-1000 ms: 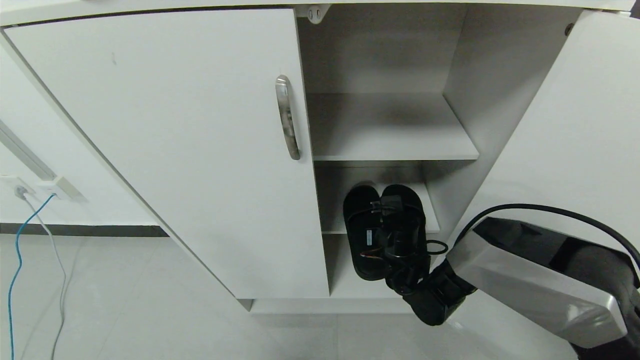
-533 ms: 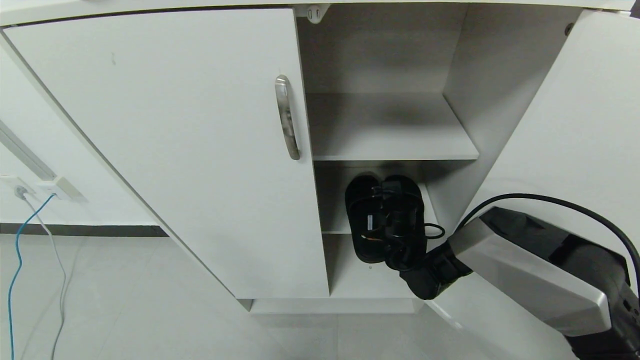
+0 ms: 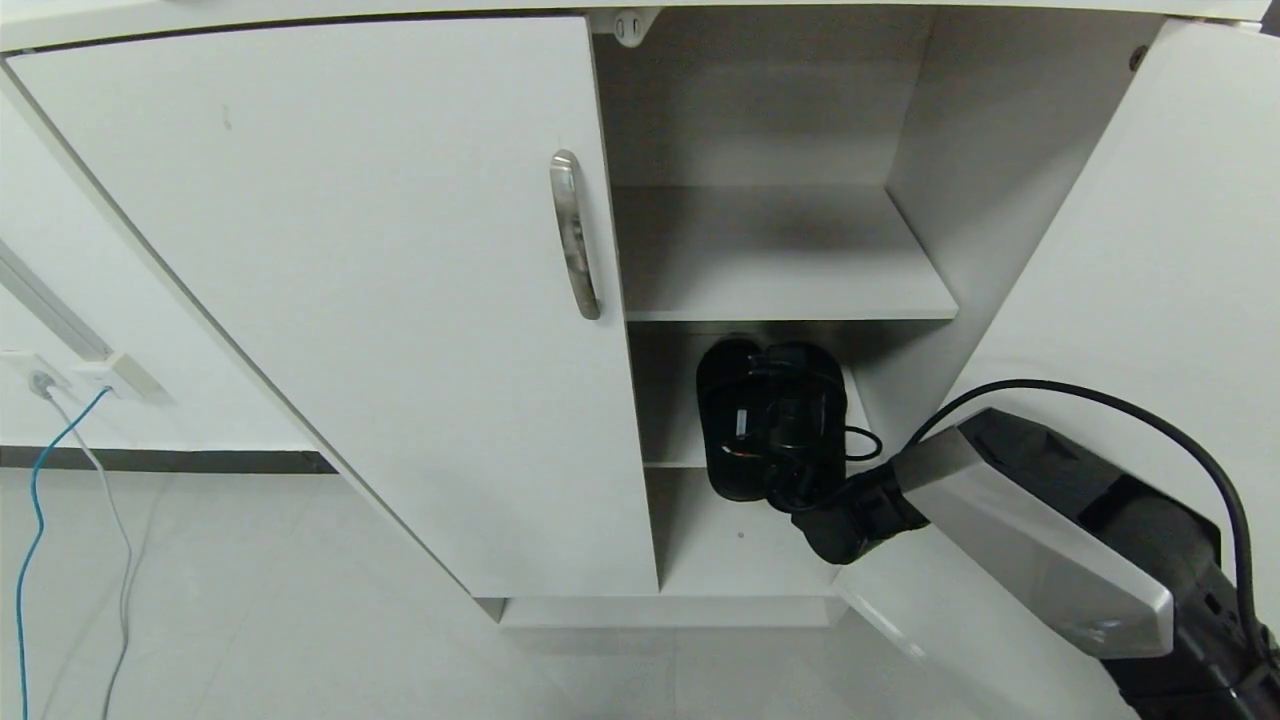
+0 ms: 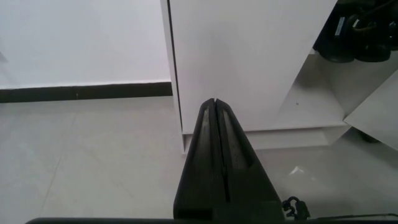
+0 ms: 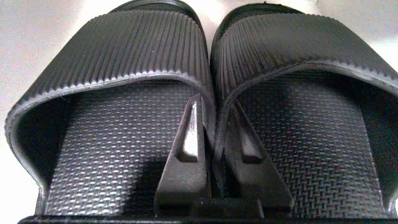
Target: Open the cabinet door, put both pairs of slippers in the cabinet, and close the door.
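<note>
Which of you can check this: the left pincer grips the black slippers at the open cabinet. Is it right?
No. It is the right pincer that grips the slippers, as the right wrist view shows; the left pincer is shut on nothing, near the closed door. The slippers are black and at the open cabinet.

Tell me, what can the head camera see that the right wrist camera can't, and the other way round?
The head view adds the cabinet's closed left door with its metal handle, the open right door, the bare upper shelf, and cables over the floor. The right wrist view adds the slippers up close, ribbed straps and dimpled footbeds, with the right gripper pinching their two inner edges between its fingers. Both share the black slippers held by that gripper.
</note>
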You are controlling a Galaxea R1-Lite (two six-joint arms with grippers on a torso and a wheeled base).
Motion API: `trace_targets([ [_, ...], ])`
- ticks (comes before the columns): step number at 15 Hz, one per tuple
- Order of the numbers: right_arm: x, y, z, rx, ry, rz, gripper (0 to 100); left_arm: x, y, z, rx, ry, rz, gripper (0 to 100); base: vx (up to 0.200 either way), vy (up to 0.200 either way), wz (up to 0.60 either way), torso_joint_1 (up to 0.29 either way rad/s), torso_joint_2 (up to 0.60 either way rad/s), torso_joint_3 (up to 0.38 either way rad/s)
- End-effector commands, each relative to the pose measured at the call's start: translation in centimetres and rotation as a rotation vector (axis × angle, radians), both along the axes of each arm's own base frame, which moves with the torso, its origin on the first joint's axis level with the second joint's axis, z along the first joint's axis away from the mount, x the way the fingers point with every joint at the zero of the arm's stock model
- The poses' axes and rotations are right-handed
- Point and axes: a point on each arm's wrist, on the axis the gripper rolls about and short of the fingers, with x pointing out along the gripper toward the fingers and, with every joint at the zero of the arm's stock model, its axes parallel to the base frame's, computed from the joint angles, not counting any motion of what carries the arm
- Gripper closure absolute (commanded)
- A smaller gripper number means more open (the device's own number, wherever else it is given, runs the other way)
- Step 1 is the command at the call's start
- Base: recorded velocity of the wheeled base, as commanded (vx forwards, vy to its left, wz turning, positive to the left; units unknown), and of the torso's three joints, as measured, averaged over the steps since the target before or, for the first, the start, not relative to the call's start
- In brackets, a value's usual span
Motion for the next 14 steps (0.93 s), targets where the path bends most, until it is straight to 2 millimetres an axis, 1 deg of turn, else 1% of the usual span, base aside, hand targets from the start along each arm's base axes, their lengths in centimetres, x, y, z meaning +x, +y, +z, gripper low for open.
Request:
trace_targets([
  [1,0.8,0.2,0.0,0.017,-0.009,-0.011,100,0.0,0.0,0.0,0.000,0.001,0.001,100,0.000,0.000,0.00,0.000,0.00,0.000],
  [7,2.1,0.4,-0.8,0.014,-0.008,-0.037,100,0.0,0.1,0.0,-0.002,0.000,0.027,100,0.000,0.000,0.00,0.000,0.00,0.000],
  [8,2.2,0.4,-0.7,0.012,-0.006,-0.038,0,0.0,0.1,0.0,-0.002,0.000,0.027,100,0.000,0.000,0.00,0.000,0.00,0.000],
  [11,2.0,0.3,-0.6,0.012,-0.005,-0.044,0,0.0,0.1,0.0,-0.002,0.001,0.027,100,0.000,0.000,0.00,0.000,0.00,0.000],
  [13,1.4,0.0,-0.4,0.001,0.008,-0.041,0,0.0,0.1,0.0,-0.003,0.000,0.027,100,0.000,0.000,0.00,0.000,0.00,0.000],
  [14,0.5,0.0,-0.1,-0.001,0.012,-0.032,0,0.0,0.1,0.0,-0.003,0.001,0.027,100,0.000,0.000,0.00,0.000,0.00,0.000],
])
